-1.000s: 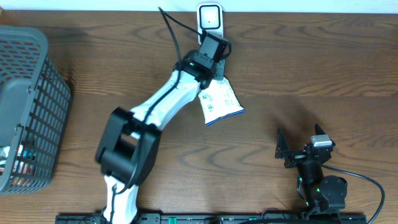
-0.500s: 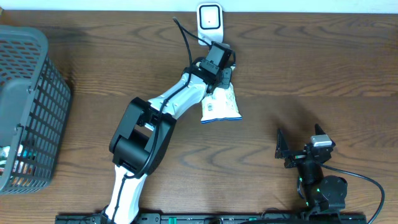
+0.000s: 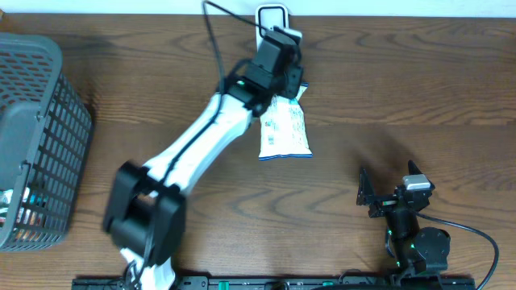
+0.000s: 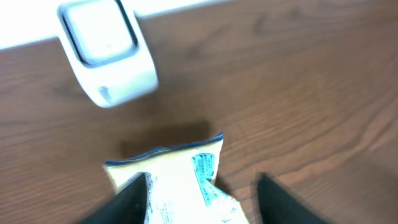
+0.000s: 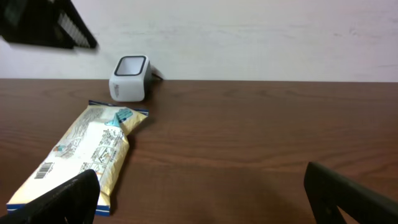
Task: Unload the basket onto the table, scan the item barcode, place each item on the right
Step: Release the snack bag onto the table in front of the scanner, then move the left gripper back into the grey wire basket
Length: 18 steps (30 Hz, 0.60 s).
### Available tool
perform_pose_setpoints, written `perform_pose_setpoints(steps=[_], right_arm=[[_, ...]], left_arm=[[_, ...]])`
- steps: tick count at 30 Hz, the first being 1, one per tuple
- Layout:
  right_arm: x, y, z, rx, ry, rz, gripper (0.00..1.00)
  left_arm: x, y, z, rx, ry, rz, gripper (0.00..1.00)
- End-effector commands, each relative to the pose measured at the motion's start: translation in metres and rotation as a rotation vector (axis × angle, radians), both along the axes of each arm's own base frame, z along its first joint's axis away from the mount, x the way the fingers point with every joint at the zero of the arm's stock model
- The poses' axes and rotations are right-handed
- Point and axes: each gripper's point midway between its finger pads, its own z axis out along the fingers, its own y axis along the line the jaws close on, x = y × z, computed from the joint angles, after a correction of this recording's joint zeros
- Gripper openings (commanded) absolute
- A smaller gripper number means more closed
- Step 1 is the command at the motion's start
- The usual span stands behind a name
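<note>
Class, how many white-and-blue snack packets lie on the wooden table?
1. The white-and-blue snack packet lies flat near the white box-shaped scanner at the far edge. The grey mesh basket may hide more.

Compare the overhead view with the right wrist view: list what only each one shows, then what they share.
Only the overhead shows the grey basket at the left, the full length of the left arm reaching toward the back, and the right arm parked near the front. Only the right wrist view shows what looks like a barcode printed near one end of the item. Both show the white scanner at the far edge and the snack packet lying flat on the wooden table before it.
</note>
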Motion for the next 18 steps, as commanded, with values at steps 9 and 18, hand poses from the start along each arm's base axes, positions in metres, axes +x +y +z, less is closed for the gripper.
perform_pose_setpoints(steps=[9,18], right_arm=[[0.000,-0.003,-0.002,0.009,0.009,-0.014,0.99],[0.000,-0.003,-0.002,0.009,0.009,-0.014,0.99]], left_arm=[[0.013,0.157,0.147,0.148,-0.350,0.316,0.98],[-0.028,0.358,0.249,-0.083,-0.527,0.863,1.00]])
